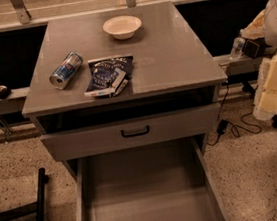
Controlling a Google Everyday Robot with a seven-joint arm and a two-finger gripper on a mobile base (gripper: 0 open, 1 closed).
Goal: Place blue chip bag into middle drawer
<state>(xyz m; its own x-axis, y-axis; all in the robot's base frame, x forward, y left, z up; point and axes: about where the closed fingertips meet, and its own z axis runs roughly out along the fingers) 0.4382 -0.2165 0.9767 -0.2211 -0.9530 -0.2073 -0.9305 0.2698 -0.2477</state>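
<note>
The blue chip bag (108, 74) lies flat on the grey cabinet top (172, 53), left of centre near the front edge, with its white strip towards the front. The middle drawer (146, 192) is pulled far out below, and its smooth grey floor is bare. My arm, with the gripper (273, 88), hangs at the right edge of the view. It is beside the cabinet and well away from the bag and the drawer.
A blue-and-silver drink can (65, 70) lies on its side left of the bag. A white bowl (122, 27) stands at the back of the top. A drawer front with a black handle (135, 131) sticks out slightly above the open drawer. Cables (236, 125) lie on the floor at right.
</note>
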